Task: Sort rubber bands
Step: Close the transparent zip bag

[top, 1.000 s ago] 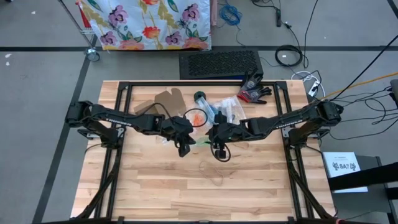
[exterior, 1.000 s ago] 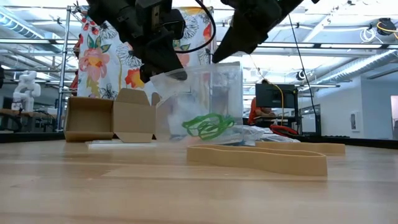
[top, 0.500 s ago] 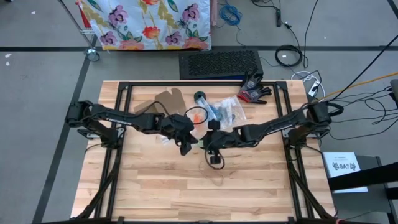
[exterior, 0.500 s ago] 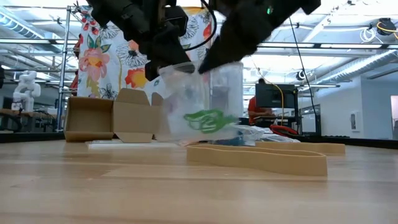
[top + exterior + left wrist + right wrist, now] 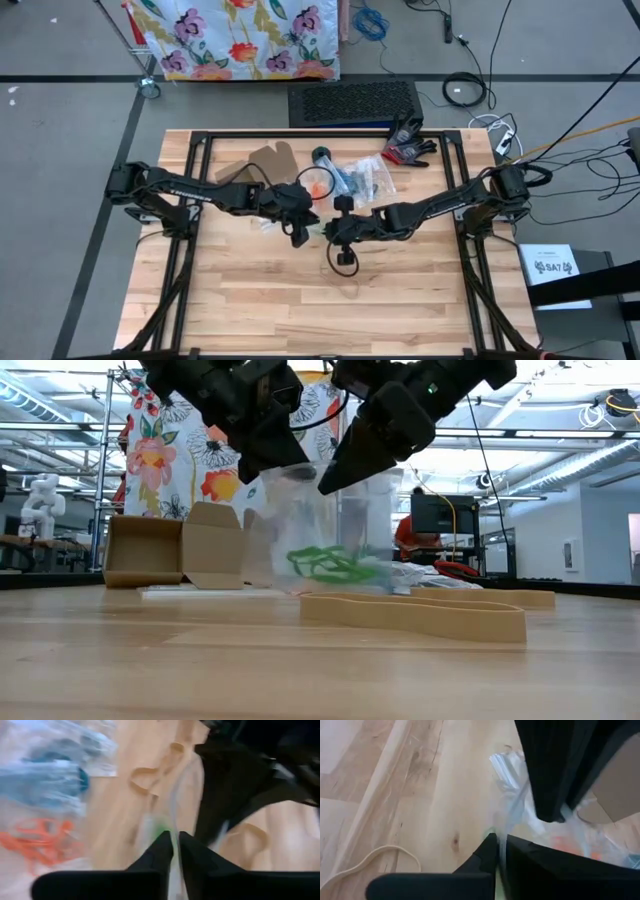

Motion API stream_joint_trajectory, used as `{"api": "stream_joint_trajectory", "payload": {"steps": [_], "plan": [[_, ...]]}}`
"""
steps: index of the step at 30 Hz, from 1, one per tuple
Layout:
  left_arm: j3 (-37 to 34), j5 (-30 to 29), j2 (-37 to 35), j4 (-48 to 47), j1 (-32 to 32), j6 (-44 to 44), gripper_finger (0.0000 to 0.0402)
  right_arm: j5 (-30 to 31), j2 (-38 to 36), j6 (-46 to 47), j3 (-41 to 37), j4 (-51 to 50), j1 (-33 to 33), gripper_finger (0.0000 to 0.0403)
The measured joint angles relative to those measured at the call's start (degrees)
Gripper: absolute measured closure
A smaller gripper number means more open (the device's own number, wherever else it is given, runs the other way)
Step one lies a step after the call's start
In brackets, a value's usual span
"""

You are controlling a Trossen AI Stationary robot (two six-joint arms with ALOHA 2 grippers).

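Your left gripper (image 5: 174, 851) and right gripper (image 5: 501, 851) are each clamped on the rim of a clear bag (image 5: 335, 525) held just above the tabletop (image 5: 200, 660), with green rubber bands (image 5: 330, 565) inside it.

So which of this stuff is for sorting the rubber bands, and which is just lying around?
For the job: green rubber bands in the clear bag pinched by the left fingers and right fingers; tan bands on the table; bagged orange bands.
Lying about: cardboard box; gloves; floral cloth.
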Motion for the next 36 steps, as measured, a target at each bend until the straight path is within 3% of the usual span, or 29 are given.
{"api": "stream_joint_trajectory", "payload": {"steps": [7,15,21,30,36], "plan": [[0.0,-4.21,-0.23,0.15,0.24,2.26,0.0297,0.77,-1.67,4.04,0.0,-3.8,-0.15,0.0402],[0.0,-5.36,-8.11,-0.81,-0.77,9.25,0.0293,5.22,-6.97,7.68,0.0,-10.14,-0.42,0.0403],[-4.15,-12.23,-11.19,-0.4,-4.25,11.24,0.0293,4.83,-8.0,6.54,0.02,-7.59,-0.37,0.0403],[-19.88,-13.53,-15.52,21.45,-6.02,11.25,0.0293,2.13,-7.98,6.15,0.02,-4.71,-0.37,0.0403],[-22.03,-11.07,-14.83,27.89,-5.35,12.68,0.0293,-0.54,-7.96,6.18,0.02,-2.6,-0.35,0.0403]]}}
